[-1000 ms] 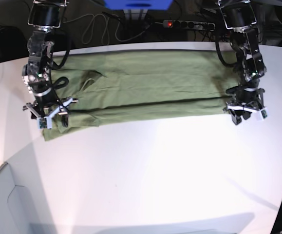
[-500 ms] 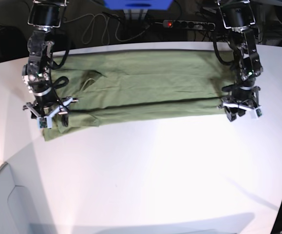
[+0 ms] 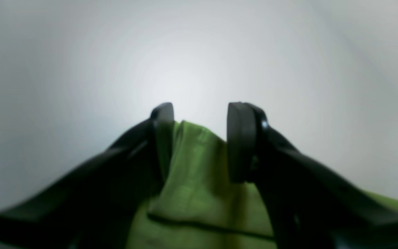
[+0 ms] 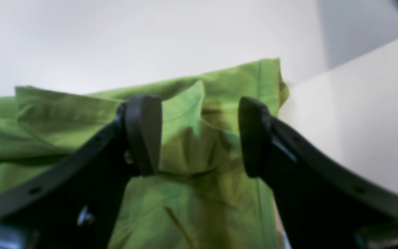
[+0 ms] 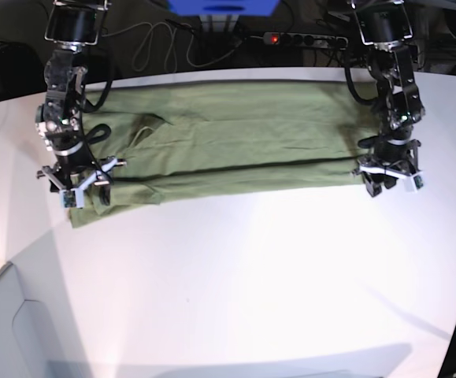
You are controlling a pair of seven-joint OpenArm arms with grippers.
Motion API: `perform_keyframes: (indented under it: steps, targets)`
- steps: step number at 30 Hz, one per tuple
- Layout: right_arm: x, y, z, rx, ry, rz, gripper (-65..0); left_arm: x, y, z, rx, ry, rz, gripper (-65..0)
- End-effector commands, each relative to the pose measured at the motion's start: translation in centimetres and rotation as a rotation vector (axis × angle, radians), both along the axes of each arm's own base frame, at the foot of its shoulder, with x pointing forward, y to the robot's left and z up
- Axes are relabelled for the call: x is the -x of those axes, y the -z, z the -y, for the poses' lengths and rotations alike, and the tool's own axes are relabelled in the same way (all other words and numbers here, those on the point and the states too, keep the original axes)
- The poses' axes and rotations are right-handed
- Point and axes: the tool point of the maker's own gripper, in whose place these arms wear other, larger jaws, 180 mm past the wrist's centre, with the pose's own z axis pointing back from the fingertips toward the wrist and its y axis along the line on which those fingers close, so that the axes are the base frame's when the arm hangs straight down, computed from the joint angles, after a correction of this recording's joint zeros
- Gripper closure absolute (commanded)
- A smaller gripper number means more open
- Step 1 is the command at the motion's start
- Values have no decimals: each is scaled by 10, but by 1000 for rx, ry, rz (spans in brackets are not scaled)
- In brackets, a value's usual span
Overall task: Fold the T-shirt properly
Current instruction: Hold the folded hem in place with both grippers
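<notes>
T-shirt (image 5: 235,142) corners sit between spread fingers (image 3: 240,138) — both arms.

Robotics lab, white table (image 5: 235,268), power strip (image 5: 306,38), trailing cables (image 5: 153,43)

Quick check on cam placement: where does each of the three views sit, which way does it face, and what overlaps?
Base: high in front, looking down on the white table, the T-shirt and both arms.
Left wrist: on the arm at the base view's right, looking along the left gripper over a shirt edge.
Right wrist: on the other arm, looking along the right gripper at bunched shirt.
Shared: all three views show the T-shirt; both wrist views show open jaws straddling cloth.
</notes>
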Motion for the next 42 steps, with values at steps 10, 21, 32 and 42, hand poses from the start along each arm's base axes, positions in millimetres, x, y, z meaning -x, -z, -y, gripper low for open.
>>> perform_keyframes:
  steps: [10, 21, 32, 42]
  targets:
    - [-12, -17, 1, 4, -8, 64, -334, -4, -24, 0, -32, 18, 65, -247]
    - [-11, -17, 1, 4, -8, 62, -334, -5, -21, 9, -31, 40, 57, -250]
    - [-9, -15, 2, 5, -8, 56, -334, -5, -28, -8, -46, -4, 75, -251]
    - [-9, -14, 1, 4, -8, 54, -334, -9, -24, -8, -38, -4, 67, -251]
